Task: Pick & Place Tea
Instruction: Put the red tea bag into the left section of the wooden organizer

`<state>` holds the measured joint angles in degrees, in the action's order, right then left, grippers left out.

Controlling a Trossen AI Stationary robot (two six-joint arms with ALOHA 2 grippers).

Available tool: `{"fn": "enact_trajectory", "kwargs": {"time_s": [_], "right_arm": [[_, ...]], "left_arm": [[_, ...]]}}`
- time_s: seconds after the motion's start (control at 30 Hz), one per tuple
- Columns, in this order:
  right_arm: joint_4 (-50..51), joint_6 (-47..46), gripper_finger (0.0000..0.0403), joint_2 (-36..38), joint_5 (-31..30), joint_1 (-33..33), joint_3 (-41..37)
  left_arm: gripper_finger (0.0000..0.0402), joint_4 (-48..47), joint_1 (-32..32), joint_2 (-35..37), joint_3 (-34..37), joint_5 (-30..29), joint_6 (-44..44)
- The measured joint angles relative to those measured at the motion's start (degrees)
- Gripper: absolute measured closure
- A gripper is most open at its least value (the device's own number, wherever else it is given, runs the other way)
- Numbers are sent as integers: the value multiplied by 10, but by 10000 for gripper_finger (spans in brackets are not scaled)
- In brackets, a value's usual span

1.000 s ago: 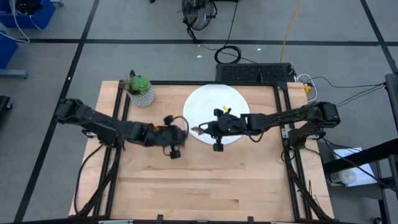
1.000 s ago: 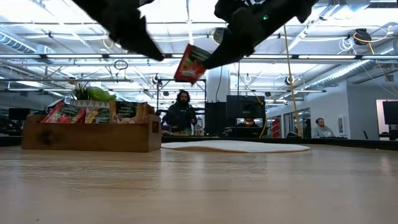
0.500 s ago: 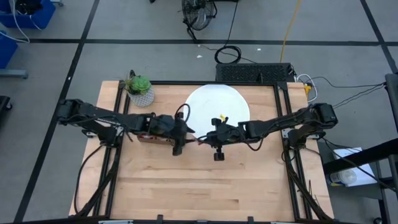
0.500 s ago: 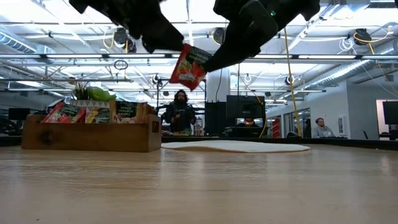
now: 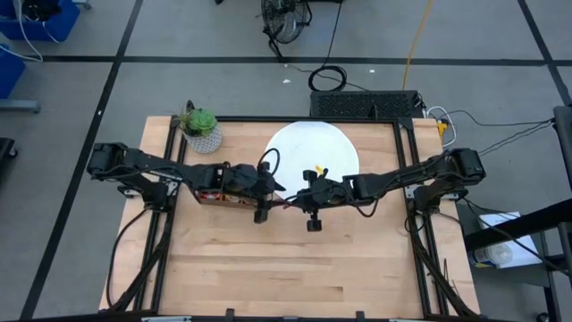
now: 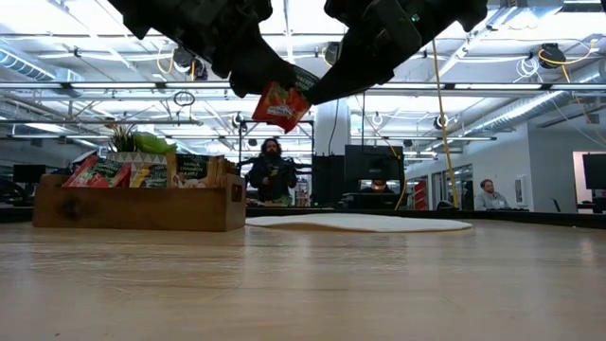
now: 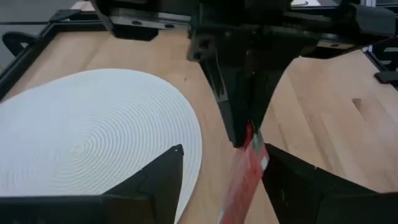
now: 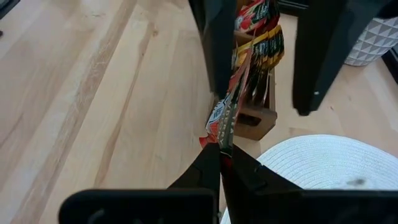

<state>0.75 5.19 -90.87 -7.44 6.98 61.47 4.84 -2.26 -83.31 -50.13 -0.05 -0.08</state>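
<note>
Mid-air handoff going on just off the 7 o'clock edge of the white disc [image 5: 312,164], well above the table. Red tea sachet [image 6: 281,103] pinched edge-on by the right gripper [image 8: 222,149], fingers shut flat on one corner. Left gripper [image 7: 217,168] coming in from the 9 o'clock side, fingers spread wide and straddling the sachet's free end, with no contact visible. Looks feather-light and floppy, just a thin foil-ish packet hanging a bit tilted from that one pinch, so probably zero weight problem but plenty of chance to bend or swing. Likely a bit slick too, judging by the sheen. Best bet for the grab: squeeze across the flat faces, on the free half away from the right gripper's fingers, not on the thin edge. Not fragile as such, though a hard crush could crumple the bag inside. Rest of the tea standing packed in the wooden tray [image 6: 142,206] over at 9 o'clock of the disc, next to the little potted plant [image 5: 200,128]. Nothing lying on the disc.
</note>
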Motion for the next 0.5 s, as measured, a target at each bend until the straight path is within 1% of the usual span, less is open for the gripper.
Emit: {"fn": "enact_trajectory", "kwargs": {"time_s": [0.23,0.5], "right_arm": [[7,0,403,0,0,0,0],[8,0,403,0,0,0,0]], "left_arm": [[218,14,0,0,0,0,0],[234,11,0,0,0,1,-4]]}}
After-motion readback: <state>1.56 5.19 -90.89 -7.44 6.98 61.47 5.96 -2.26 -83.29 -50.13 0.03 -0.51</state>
